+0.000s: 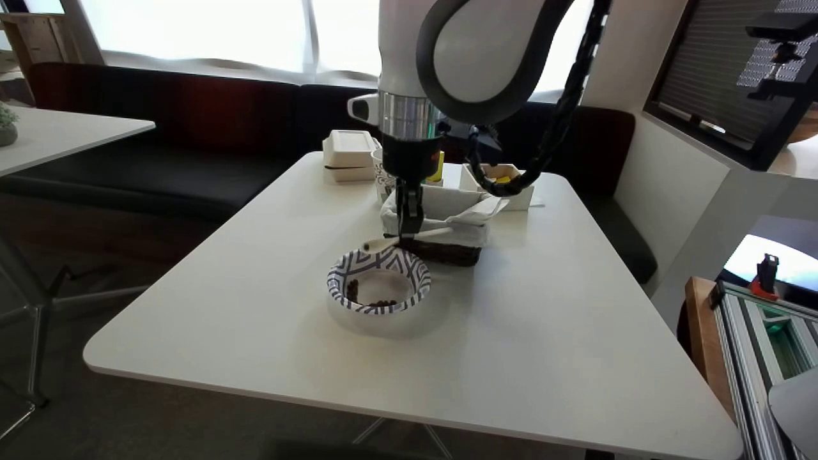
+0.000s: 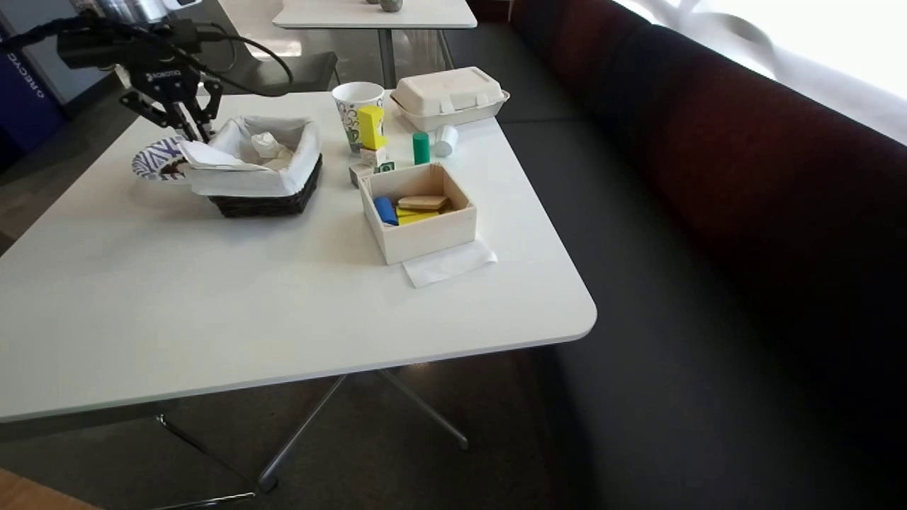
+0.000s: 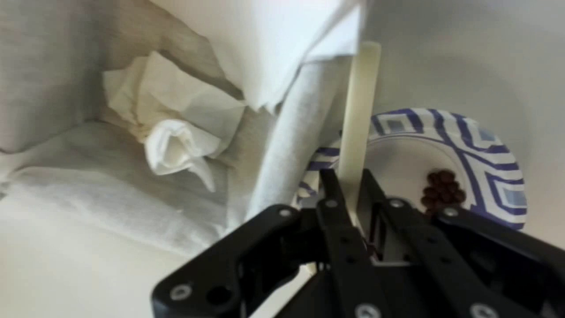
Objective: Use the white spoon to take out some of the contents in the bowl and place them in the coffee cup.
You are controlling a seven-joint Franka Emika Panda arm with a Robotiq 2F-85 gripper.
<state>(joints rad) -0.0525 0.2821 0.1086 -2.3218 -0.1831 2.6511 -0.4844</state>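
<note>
White table (image 1: 255,332) in exterior view: gripper (image 1: 407,237) holding white spoon (image 1: 381,245) near rim of patterned bowl (image 1: 420,281). In exterior view, coffee cup (image 2: 346,117) upright between lined basket (image 2: 258,205) and clamshell box (image 2: 448,94). In wrist view, fingers (image 3: 331,210) narrow, clasping spoon; brown contents (image 3: 441,190) clustered inside bowl, partly hidden.

White spoon (image 3: 359,106) held partly over patterned bowl (image 1: 386,285); brown contents (image 3: 442,187) inside; coffee cup (image 2: 352,117) upright.
</note>
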